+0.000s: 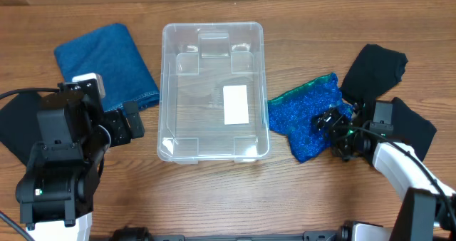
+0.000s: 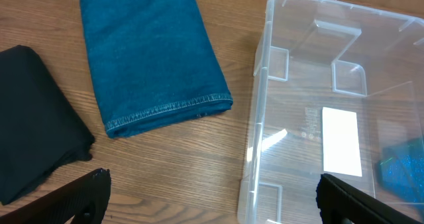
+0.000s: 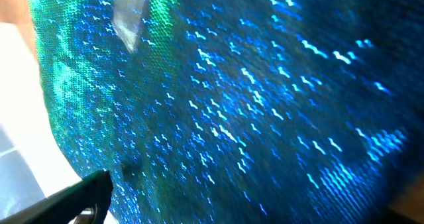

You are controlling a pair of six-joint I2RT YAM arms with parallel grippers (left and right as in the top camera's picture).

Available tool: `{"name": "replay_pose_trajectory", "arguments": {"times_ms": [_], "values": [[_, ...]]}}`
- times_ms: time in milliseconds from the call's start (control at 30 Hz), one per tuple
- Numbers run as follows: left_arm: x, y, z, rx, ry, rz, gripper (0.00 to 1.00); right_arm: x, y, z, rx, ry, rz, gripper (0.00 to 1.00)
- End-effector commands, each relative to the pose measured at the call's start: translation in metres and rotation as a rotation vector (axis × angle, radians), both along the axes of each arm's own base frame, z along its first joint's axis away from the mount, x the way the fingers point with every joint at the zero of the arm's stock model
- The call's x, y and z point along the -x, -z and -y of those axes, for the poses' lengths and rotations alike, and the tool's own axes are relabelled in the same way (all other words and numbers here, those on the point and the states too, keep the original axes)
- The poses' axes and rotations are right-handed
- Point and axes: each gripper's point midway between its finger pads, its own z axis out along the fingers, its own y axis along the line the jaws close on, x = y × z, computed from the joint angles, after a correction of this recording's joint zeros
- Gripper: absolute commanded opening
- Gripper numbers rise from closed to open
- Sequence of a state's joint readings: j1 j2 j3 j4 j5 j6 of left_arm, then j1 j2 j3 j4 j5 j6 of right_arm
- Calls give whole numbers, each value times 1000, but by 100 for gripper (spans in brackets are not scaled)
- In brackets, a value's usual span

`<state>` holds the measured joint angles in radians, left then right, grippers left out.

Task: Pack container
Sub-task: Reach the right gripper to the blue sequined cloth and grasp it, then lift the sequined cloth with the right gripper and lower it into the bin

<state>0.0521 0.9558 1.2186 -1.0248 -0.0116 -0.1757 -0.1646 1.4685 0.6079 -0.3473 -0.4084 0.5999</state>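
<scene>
Since the container [image 1: 212, 27] sits empty in the middle of the desk [image 1: 214, 198], I'd say nothing is packed yet. It is a clear bin, and its long axis runs from the robot's edge of the desk toward the far edge. On its bottom lies a white label [image 1: 236, 104], nearer the right wall. From here it looks blank, and the faint moulded marks beside it in the left wrist view are too small to read. No brand shows anywhere.

The right pincer [image 1: 333, 125] is down on a blue sequin cloth [image 1: 303, 113] that lies just beside the container's right wall, toward the right edge of the desk. The right wrist view is filled with sequins and shows only one dark finger [image 3: 86, 196] low in the corner. The pincer is not yet clamped on the cloth; it is still wide open and only starting to close.

What the coming move turns on, to my eye, is that the container lies straight to the left of this pincer, across the bin's short span, with only the rim between them. The right arm is clearly the nearer one for that cloth.

The left pincer [image 1: 134, 123] hangs with its fingers wide apart, holding nothing, near the container's left wall. A folded towel [image 1: 107, 63] lies toward the far left corner, nearer this arm. Black cloths [image 1: 374, 70] lie about too: one at the left edge and two toward the right edge.
</scene>
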Motion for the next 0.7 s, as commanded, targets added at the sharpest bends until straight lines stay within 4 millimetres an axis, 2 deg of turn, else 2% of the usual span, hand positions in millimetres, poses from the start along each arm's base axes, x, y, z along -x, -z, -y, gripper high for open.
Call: {"name": "replay_pose_trajectory", "arguments": {"times_ms": [0, 67, 100, 133, 233, 300, 433, 567, 667], "values": [[-2, -12, 3, -12, 28, 31, 100, 10, 23, -4, -8, -37, -46, 62], [-2, -12, 3, -12, 28, 31, 100, -1, 12, -13, -48, -93, 24, 29], [-2, -12, 3, -12, 28, 31, 100, -8, 3, -18, -77, -121, 63, 8], [-2, -12, 3, -12, 28, 31, 100, -12, -2, -20, -91, -128, 79, 4], [-2, -12, 3, -13, 27, 31, 100, -29, -28, -24, -103, -170, 155, 4], [-2, -11, 2, -16, 24, 29, 100, -41, -55, -24, -83, -205, 216, 4], [0, -10, -2, -32, 5, 22, 100, -66, -154, -22, 60, -287, 409, 4], [1, -9, -2, -27, -1, 15, 100, -75, -262, -29, 277, -376, 619, 4], [1, -9, -2, -28, -1, 15, 100, -73, -313, -51, 370, -471, 734, 4]]}}
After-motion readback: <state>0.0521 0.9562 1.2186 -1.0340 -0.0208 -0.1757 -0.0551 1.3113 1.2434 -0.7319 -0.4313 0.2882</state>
